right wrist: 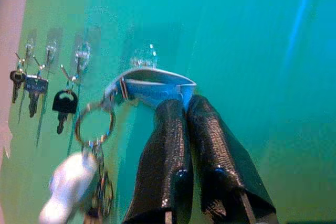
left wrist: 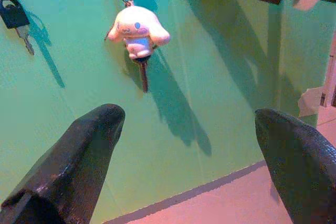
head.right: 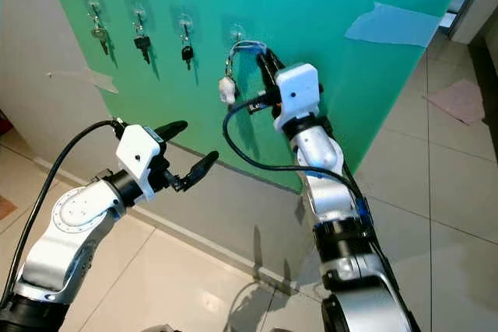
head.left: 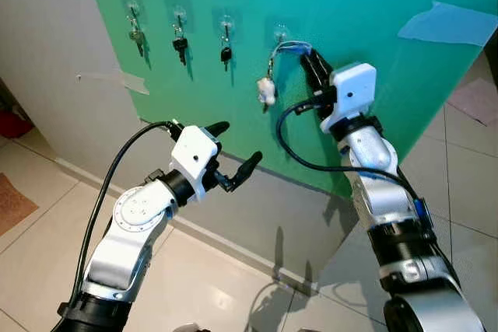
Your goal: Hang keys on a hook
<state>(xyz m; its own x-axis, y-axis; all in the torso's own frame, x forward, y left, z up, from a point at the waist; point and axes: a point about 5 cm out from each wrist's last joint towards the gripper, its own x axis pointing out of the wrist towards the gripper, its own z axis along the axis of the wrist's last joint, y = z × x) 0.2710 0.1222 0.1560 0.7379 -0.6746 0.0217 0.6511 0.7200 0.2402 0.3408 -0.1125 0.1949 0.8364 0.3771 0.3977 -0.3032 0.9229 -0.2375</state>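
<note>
So you've got your right gripper (head.left: pixel 313 65) up against the green board (head.left: pixel 373 75), fingers pressed together and pinching the light blue strap (right wrist: pixel 157 85) of the keys (head.left: pixel 267 91), right by the fourth clear hook (right wrist: pixel 143 56) in the row. Whether the strap is actually over that hook or just beside it, I can't tell from these shots. The key set itself is kinda cute: the blue strap loop runs to a metal ring (right wrist: pixel 94 124), and off that ring hangs a little white plush charm (left wrist: pixel 137 27) with floppy ears and a dark key (left wrist: pixel 143 74) poking out below it. From the gripper the charm dangles down at about 7 o'clock, hanging against the board. The other three hooks to the 9 o'clock side of yours already have stuff on them: a silvery key (head.left: pixel 137 36) on the far one, then a black-headed key (head.left: pixel 180 46), then another black-headed key (head.left: pixel 226 54). Your left gripper (head.left: pixel 235 149) is held lower down, well apart from the board, around 7 o'clock from the charm, fingers spread wide with nothing between them, pointed up toward the hanging charm. There's also a pale blue patch of tape (head.left: pixel 450 22) on the board at roughly 2 o'clock from your right gripper, and tiled floor (head.left: pixel 210 270) underneath.
</note>
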